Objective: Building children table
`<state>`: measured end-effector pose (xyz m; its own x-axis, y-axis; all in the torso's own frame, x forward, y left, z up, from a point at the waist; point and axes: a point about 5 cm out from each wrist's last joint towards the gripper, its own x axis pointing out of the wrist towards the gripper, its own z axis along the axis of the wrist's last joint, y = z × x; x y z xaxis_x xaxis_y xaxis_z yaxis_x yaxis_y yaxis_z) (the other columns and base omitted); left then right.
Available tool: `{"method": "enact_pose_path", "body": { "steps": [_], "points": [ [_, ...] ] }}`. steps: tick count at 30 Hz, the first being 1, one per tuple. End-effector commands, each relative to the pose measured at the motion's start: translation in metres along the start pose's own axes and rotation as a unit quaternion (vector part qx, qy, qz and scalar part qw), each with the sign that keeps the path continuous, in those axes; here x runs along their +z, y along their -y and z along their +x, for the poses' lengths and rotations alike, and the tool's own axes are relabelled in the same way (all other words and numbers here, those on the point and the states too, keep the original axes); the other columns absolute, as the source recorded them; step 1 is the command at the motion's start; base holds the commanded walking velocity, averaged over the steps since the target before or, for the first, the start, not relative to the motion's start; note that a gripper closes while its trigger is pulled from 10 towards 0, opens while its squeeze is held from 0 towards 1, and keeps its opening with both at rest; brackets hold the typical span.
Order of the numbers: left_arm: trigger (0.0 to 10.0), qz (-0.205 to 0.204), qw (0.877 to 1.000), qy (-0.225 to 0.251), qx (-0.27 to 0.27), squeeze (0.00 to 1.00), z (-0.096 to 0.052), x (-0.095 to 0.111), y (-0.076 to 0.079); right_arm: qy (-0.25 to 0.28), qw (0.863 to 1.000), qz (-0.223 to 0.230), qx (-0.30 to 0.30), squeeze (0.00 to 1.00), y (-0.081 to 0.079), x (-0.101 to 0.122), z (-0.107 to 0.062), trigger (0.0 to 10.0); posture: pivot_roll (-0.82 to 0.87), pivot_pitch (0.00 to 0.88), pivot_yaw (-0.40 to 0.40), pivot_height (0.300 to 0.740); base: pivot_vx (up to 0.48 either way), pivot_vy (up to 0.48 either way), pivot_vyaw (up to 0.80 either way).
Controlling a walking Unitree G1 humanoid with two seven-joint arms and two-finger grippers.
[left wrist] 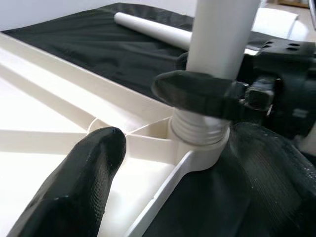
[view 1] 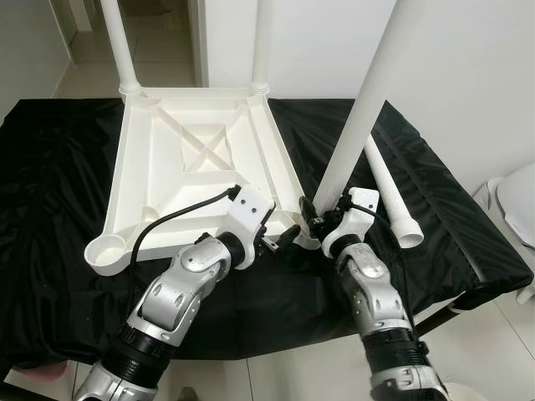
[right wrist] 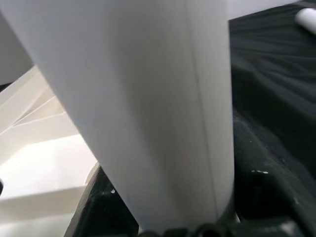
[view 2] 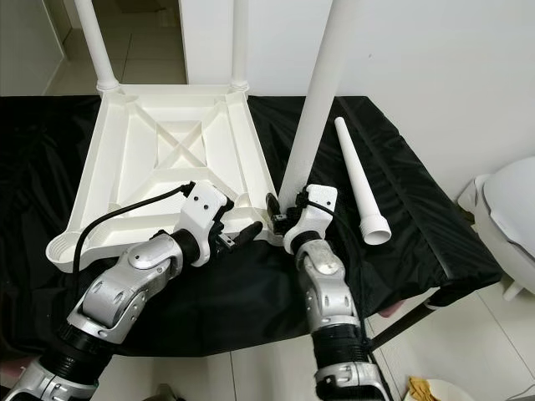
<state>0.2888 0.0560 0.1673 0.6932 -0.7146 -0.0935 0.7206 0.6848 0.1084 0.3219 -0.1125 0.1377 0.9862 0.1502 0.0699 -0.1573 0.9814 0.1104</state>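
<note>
Left wrist view puts it right on the action: the third leg [left wrist: 217, 54] stands with its ribbed base sitting in the near-right corner socket [left wrist: 200, 148] of the upturned white tabletop [view 1: 201, 159], and some ribs show above the socket rim, so it looks not quite seated. The right gripper [view 1: 322, 219] is clamped around that leg just above the socket, one black finger [left wrist: 197, 94] wrapped across its front. The leg leans a touch towards the right as it rises. The left gripper [view 1: 280, 240] sits just beside the same corner, its fingers apart, one fingertip [left wrist: 79, 187] resting over the tabletop's ribbed underside, gripping nothing.

To do this step well, the right gripper should bring the leg upright over the socket before pressing or turning, since a tilted leg would likely bind; the left gripper would do best bracing the tabletop's edge so the whole piece doesn't skid on the slick black cloth [view 1: 58, 209].

Further out, two legs [view 1: 117, 42] already stand in the far corners. The near-left socket [view 1: 107, 248] is an open ring with nothing in it. The last loose leg [view 2: 361, 180] lies on the cloth to the right, well apart from the tabletop, wide end towards the robot. A white rounded object [view 2: 510, 213] sits off the table's right edge; what it is can't be told.
</note>
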Motion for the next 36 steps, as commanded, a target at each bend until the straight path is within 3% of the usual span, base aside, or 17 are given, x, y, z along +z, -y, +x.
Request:
{"method": "enact_pose_path", "body": {
  "steps": [1,7,8,9,11,12,23,24,25,27,29,30,31,32,34,36],
  "points": [
    [10.0,0.013,1.000,0.005,-0.027,0.00,-0.001,0.002,0.001,-0.037,0.998,0.014,-0.047,0.00,0.004,-0.013,-0.009,0.0,-0.06,0.039,-0.069,0.740,0.000,0.000,0.00],
    [10.0,0.017,0.999,0.004,-0.042,0.00,-0.004,0.001,0.002,-0.042,0.997,0.018,-0.056,0.00,0.001,-0.011,-0.012,0.0,-0.06,0.038,-0.065,0.740,0.000,0.000,0.00],
    [10.0,0.017,0.999,0.005,-0.051,0.00,-0.005,0.001,0.004,-0.041,0.997,0.016,-0.058,0.00,0.002,-0.010,-0.012,2.6,-0.06,0.037,-0.064,0.740,0.000,0.000,0.00],
    [10.0,0.019,0.998,0.004,-0.066,0.00,-0.007,0.000,0.006,-0.042,0.997,0.012,-0.062,0.00,0.004,-0.009,-0.012,10.0,-0.07,0.038,-0.063,0.740,0.000,0.000,0.00],
    [10.0,0.019,0.997,0.001,-0.080,0.00,-0.010,-0.001,0.008,-0.043,0.997,0.010,-0.065,0.00,0.007,-0.008,-0.012,10.0,-0.07,0.036,-0.062,0.740,0.000,0.000,0.00],
    [10.0,0.021,0.996,-0.001,-0.090,0.00,-0.011,-0.002,0.010,-0.042,0.997,0.014,-0.062,1.00,0.008,-0.007,-0.011,10.0,-0.06,0.037,-0.063,0.740,0.000,0.000,0.00],
    [10.0,0.022,0.990,-0.007,-0.138,0.00,-0.019,-0.003,0.018,-0.020,0.999,0.025,0.029,0.99,0.004,0.010,-0.005,10.0,-0.06,0.035,-0.061,0.740,0.000,0.000,0.00],
    [10.0,0.024,0.989,-0.010,-0.144,0.00,-0.021,-0.003,0.019,-0.018,0.998,0.016,0.065,0.00,0.008,0.014,-0.003,10.0,-0.06,0.035,-0.059,0.740,0.000,0.000,0.00],
    [10.0,0.024,0.989,-0.010,-0.144,0.00,-0.021,-0.003,0.019,-0.018,0.998,0.016,0.065,0.00,0.008,0.014,-0.003,10.0,-0.06,0.035,-0.059,0.740,0.000,0.000,0.00],
    [10.0,0.028,0.986,-0.015,-0.163,0.00,-0.024,-0.004,0.022,-0.020,0.992,-0.019,0.126,0.00,0.019,0.022,0.001,10.0,-0.06,0.033,-0.055,0.740,0.000,0.000,0.00],
    [10.0,0.028,0.986,-0.015,-0.163,0.00,-0.024,-0.004,0.022,-0.020,0.992,-0.019,0.126,0.00,0.019,0.022,0.001,10.0,-0.06,0.033,-0.055,0.740,0.000,0.000,0.00],
    [10.0,0.028,0.983,-0.020,-0.178,0.00,-0.026,-0.004,0.024,-0.033,0.987,-0.054,0.146,0.00,0.034,0.024,0.010,10.0,-0.06,0.032,-0.052,0.740,0.000,0.000,0.00],
    [10.0,0.028,0.983,-0.020,-0.178,0.00,-0.026,-0.004,0.024,-0.033,0.987,-0.054,0.146,0.00,0.034,0.024,0.010,10.0,-0.06,0.032,-0.052,0.740,0.000,0.000,0.00],
    [10.0,0.028,0.983,-0.019,-0.182,0.00,-0.027,-0.003,0.024,-0.041,0.982,-0.088,0.160,0.00,0.043,0.025,0.017,10.0,-0.06,0.031,-0.054,0.740,0.000,0.000,0.00],
    [10.0,0.028,0.983,-0.019,-0.182,0.00,-0.027,-0.003,0.024,-0.046,0.980,-0.100,0.166,0.00,0.045,0.024,0.019,10.0,-0.06,0.032,-0.054,0.740,0.000,0.000,0.00],
    [10.0,0.031,0.983,-0.018,-0.179,0.00,-0.027,-0.002,0.023,-0.055,0.967,-0.114,0.221,0.00,0.044,0.021,0.022,10.0,-0.05,0.028,-0.054,0.740,0.000,0.000,0.00]
  ]
}}
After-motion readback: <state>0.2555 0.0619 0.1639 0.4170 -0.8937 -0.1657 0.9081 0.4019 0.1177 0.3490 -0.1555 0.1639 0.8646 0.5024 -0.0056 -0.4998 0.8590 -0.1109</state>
